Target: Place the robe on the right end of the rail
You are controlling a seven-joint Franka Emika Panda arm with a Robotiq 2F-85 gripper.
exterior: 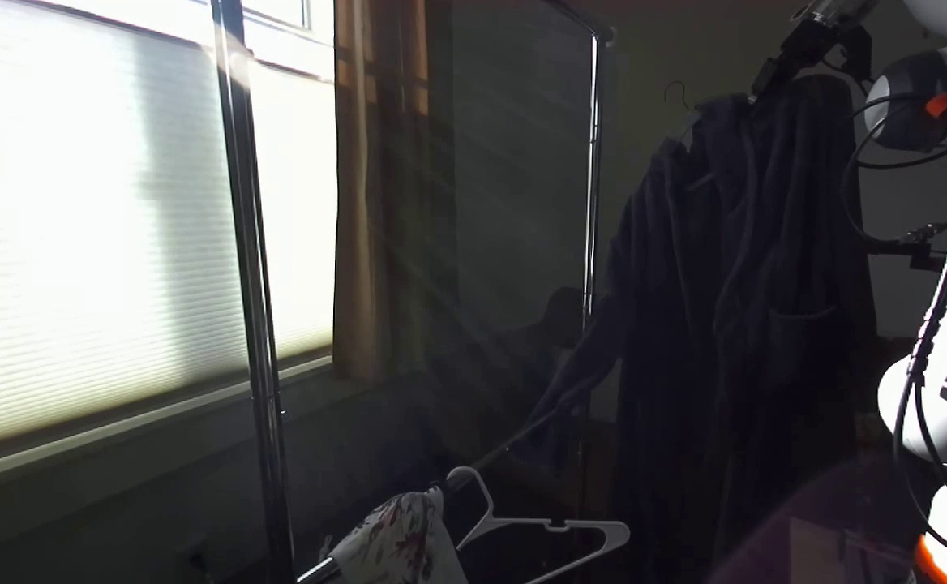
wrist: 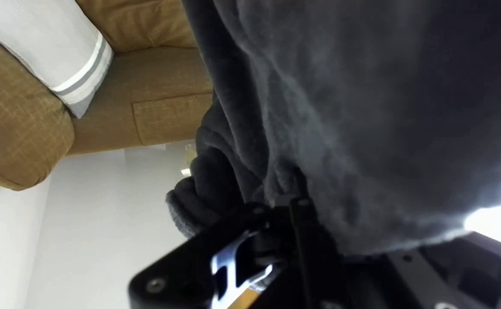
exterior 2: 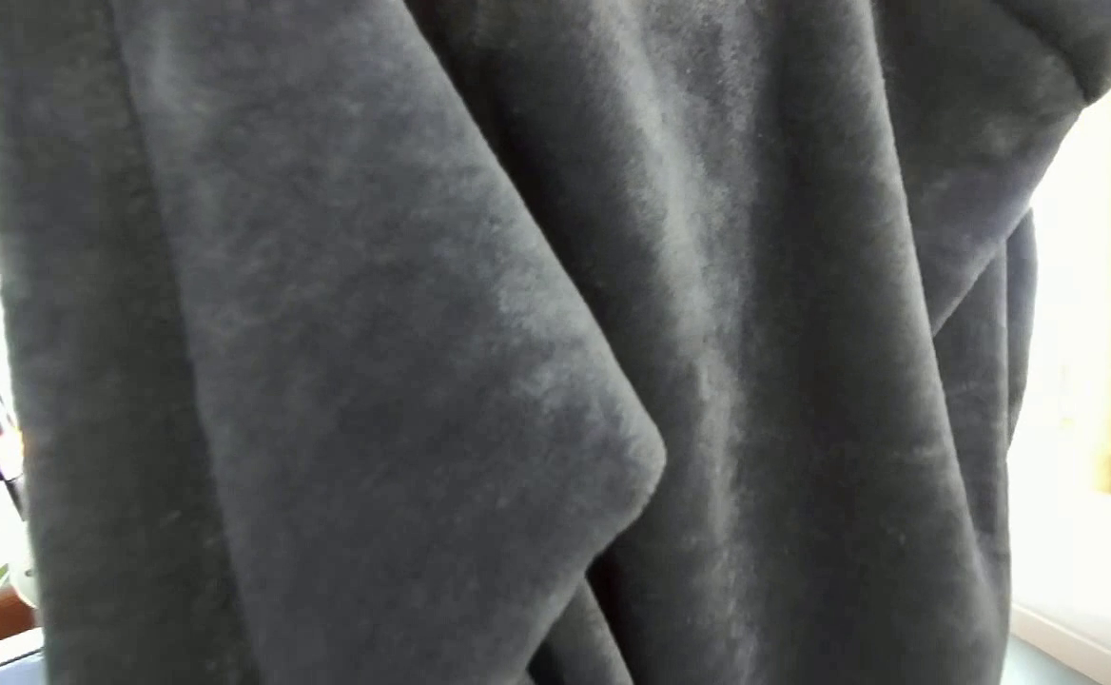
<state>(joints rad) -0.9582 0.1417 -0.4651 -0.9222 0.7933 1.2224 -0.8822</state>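
The dark robe hangs in mid-air from the jaws, off the rail and to the right of the far pole in an exterior view. The jaws are drawn tight together on its cloth near the shoulder; in the wrist view their tips sink into the folds, so whether they also grip anything beneath cannot be told. A thin hook stands up above the collar, apart from the jaws. The robe falls long, a pocket on its front, while one sleeve slants out toward the far end of the rail; whether the two touch is unclear. The rail carries a white hanger and, just beside it, a patterned cloth. A pale blind shows behind the near pole, with a brown curtain next to it. In an exterior view the robe's soft folds fill most of the frame. Past the cloth, the wrist view shows a brown sofa and a light cushion.
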